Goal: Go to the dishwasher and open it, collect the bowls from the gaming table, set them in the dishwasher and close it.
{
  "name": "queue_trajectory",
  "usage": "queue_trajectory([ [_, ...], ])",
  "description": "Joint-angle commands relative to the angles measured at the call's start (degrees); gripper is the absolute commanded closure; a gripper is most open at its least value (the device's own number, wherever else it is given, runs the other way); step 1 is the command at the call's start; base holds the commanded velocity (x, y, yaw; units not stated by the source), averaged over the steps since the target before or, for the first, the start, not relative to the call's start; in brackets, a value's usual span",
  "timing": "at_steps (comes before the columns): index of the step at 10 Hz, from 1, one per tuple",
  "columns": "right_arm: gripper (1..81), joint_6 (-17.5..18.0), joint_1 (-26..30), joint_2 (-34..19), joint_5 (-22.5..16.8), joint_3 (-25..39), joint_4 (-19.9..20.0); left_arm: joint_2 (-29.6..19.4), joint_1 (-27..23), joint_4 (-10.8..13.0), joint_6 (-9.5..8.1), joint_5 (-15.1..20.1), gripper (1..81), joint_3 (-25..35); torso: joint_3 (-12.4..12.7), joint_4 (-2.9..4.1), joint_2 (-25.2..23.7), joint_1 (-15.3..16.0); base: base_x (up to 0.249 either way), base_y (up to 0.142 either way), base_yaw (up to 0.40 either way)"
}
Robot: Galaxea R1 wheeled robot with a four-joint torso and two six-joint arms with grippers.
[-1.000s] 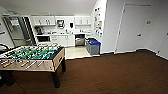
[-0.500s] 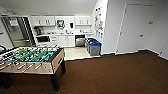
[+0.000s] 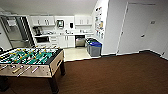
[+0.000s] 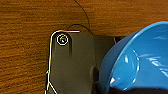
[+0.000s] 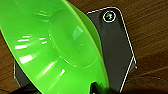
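blue bowl [image 4: 140, 60] in left gripper | green bowl [image 5: 52, 45] in right | light, slick plastic; pinch rim | dishwasher [image 3: 80, 40] upper centre

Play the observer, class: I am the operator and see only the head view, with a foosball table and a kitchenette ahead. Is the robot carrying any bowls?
Observer: The left wrist view shows a blue bowl, large and close to the camera.
Operator: And the right wrist view?
Observer: A green bowl, its hollow turned toward the camera.
Operator: Anything inside them?
Observer: Both look empty; I see only glints of light on the plastic.
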Motion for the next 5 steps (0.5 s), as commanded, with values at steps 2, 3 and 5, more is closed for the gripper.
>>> queue_trajectory([
  [2, 81.1, -0.42, 2.33, 0.28, -4.77, 0.47, -0.55, -0.85, -2.75, 0.58, 0.03, 1.77, 81.1, 0.08, 0.0, 0.0, 0.0, 0.02, 0.169, 0.0, 0.0],
  [3, 81.1, -0.41, 2.33, 0.19, -4.77, 0.47, -0.55, -0.85, -2.75, 0.58, 0.03, 1.77, 81.1, 0.17, 0.0, 0.0, 0.0, 0.02, 0.172, 0.0, 0.0],
  [5, 81.1, -0.34, 2.33, 0.19, -4.77, 0.47, -0.55, -0.85, -2.75, 0.58, 0.03, 1.77, 81.1, 0.26, 0.0, 0.0, 0.0, 0.0, 0.175, 0.0, 0.0],
])
